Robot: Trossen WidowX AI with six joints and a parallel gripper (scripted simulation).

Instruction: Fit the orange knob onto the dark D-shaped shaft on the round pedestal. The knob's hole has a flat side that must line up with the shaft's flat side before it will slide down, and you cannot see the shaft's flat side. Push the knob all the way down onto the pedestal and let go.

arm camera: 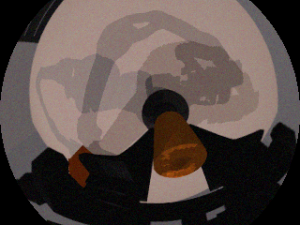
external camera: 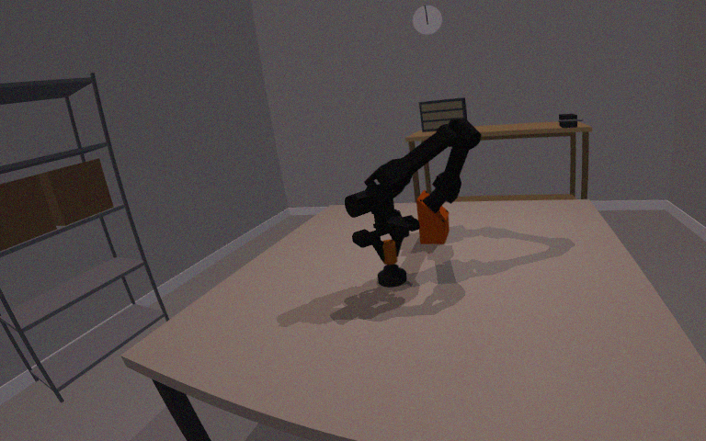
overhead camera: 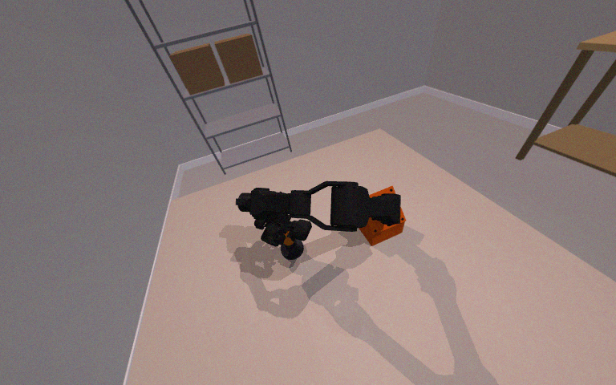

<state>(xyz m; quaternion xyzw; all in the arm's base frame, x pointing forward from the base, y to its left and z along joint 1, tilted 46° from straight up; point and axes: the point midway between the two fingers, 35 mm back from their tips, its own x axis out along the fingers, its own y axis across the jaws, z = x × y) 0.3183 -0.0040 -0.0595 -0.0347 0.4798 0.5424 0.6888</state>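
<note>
At the far left of the exterior view stands a metal shelf rack (overhead camera: 167,66) (external camera: 115,176) with two brown boxes (overhead camera: 197,70) (external camera: 83,186) on one level. Right of it, over the pale table (overhead camera: 227,335) (external camera: 468,353), the gripper (overhead camera: 286,233) (external camera: 389,250) (arm camera: 171,129) points down, its fingers partly apart and closed on the orange knob (overhead camera: 288,238) (external camera: 390,251) (arm camera: 179,145). The knob is directly above the round dark pedestal (overhead camera: 292,250) (external camera: 392,277) (arm camera: 165,104), which sits on the table; its lower end seems to be at the top of the pedestal, though the dim light leaves me unsure whether they touch. Farther right, the black arm (overhead camera: 347,206) (external camera: 429,151) bends down to its orange base (overhead camera: 386,234) (external camera: 433,229). Behind that, a wooden bench (overhead camera: 556,104) (external camera: 585,166) stands by the wall.
</note>
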